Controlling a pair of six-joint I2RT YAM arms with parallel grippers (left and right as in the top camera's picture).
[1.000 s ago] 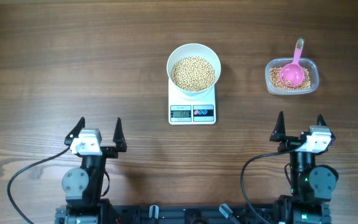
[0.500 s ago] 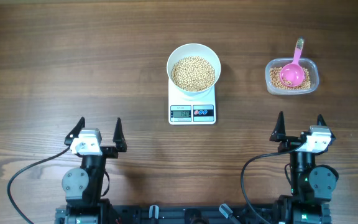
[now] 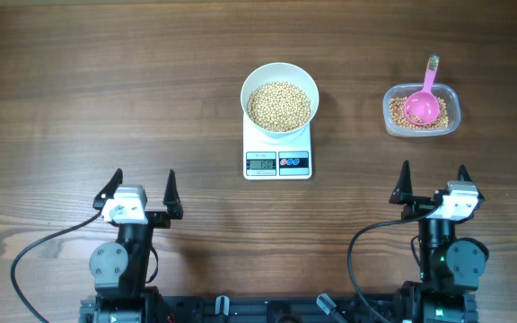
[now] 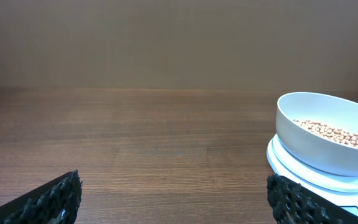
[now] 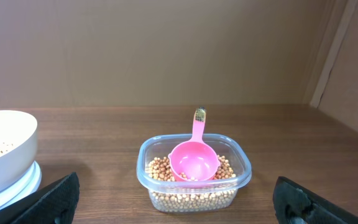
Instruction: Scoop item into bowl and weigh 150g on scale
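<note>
Overhead: straight down from well above, arms [image 3: 120, 260] at the bottom edge. Left wrist: low, level, facing forward through the left gripper [image 4: 173, 186]; bowl [image 4: 316, 149] ahead to its right. Right wrist: likewise through the right gripper [image 5: 176, 186]; same bowl ahead-left, clear tub [image 5: 166, 194] near, dead ahead.

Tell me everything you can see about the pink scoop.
The pink scoop looks like smooth plastic: a round, deep cup with a short flat handle whose tip carries a small yellowish mark. It sits open side up in the clear tub, to the right of the scale. Its cup rests on the beans and holds a few beans. The handle points away from the robot, rising over the tub's far rim. Nothing is holding it.
</note>
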